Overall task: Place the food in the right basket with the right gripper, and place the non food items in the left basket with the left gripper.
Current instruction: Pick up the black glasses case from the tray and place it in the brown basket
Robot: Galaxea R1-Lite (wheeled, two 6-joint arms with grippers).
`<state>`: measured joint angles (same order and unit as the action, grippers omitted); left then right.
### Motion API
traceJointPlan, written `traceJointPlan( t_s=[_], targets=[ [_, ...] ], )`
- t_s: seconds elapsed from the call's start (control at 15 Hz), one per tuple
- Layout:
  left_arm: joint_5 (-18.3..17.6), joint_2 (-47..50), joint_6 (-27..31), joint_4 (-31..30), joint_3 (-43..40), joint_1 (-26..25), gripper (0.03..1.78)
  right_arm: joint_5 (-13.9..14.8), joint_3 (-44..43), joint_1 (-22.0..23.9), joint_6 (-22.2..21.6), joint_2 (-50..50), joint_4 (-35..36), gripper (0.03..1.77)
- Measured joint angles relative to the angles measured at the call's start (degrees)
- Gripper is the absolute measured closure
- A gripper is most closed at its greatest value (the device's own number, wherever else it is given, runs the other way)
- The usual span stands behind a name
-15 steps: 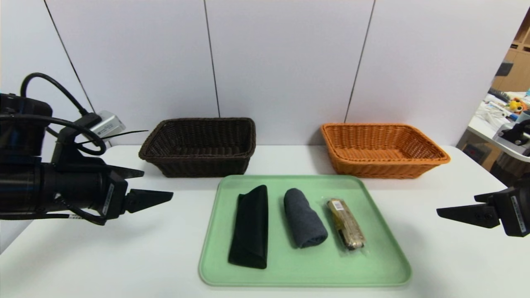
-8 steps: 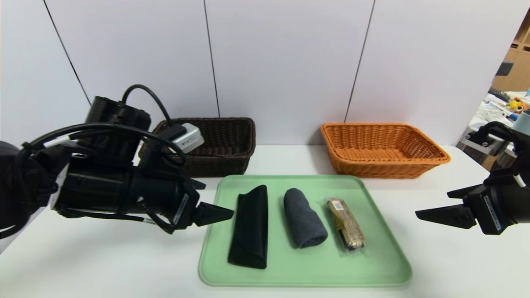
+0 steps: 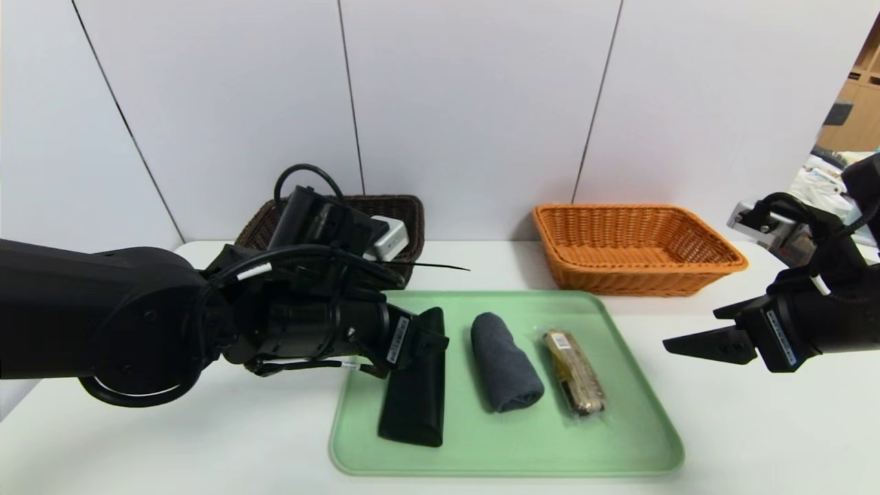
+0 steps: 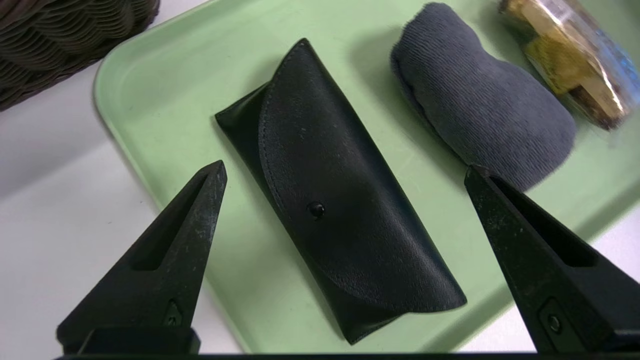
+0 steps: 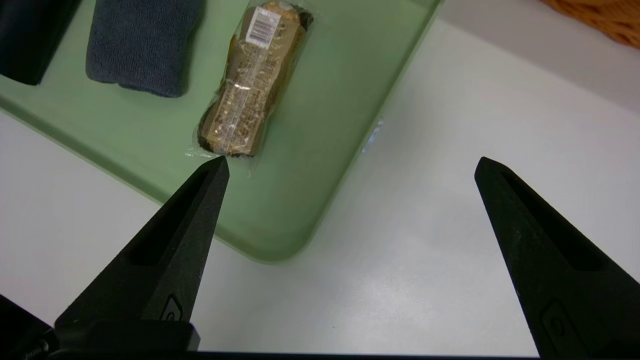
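On a green tray [image 3: 622, 419] lie three things in a row. From left to right they are a black leather case [image 3: 419, 405], a grey cloth roll [image 3: 505, 371] and the food, a wrapped golden-brown snack bar [image 3: 576, 375]. My left gripper [image 3: 440, 340] hovers open over the case's far end, and the case [image 4: 320, 150] lies between and below its fingers [image 4: 185, 240]. Out over the table, right of the tray, my right gripper [image 3: 691, 330] is open and empty. The snack bar [image 5: 250, 95] lies just beyond one fingertip [image 5: 200, 210]. The dark brown left basket [image 3: 405, 213] and orange right basket [image 3: 632, 247] stand behind the tray.
The left arm's bulk and cables cover most of the dark basket and the table's left part. White wall panels close the back. A cluttered side table [image 3: 818, 179] stands beyond the right edge. Bare white tabletop [image 5: 425, 250] lies under the right gripper.
The left arm has swung right from the table's left side to above the black case on the tray. The right arm has moved left toward the tray. Both grippers stayed open.
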<state>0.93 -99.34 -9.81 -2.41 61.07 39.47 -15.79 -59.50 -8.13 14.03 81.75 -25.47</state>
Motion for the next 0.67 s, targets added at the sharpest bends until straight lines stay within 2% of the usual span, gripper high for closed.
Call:
traceJointPlan(
  t_s=[0.27, 0.6, 0.67],
  targets=[
    [9.02, -2.67, -4.49, 0.1, 1.79, 2.97, 0.12, 0.17, -1.66, 0.09, -0.01, 0.79, -0.22, 0.1],
    [17.02, -6.8, -12.15, 1.97, 5.92, 5.28, 0.12, 0.17, -1.96, 0.15, -0.94, 1.22, -0.41, 0.1],
    [17.43, -7.52, -13.91, 3.05, 6.4, 5.64, 0.12, 0.16, -2.01, 0.15, -0.95, 1.24, -0.33, 0.1]
  ],
)
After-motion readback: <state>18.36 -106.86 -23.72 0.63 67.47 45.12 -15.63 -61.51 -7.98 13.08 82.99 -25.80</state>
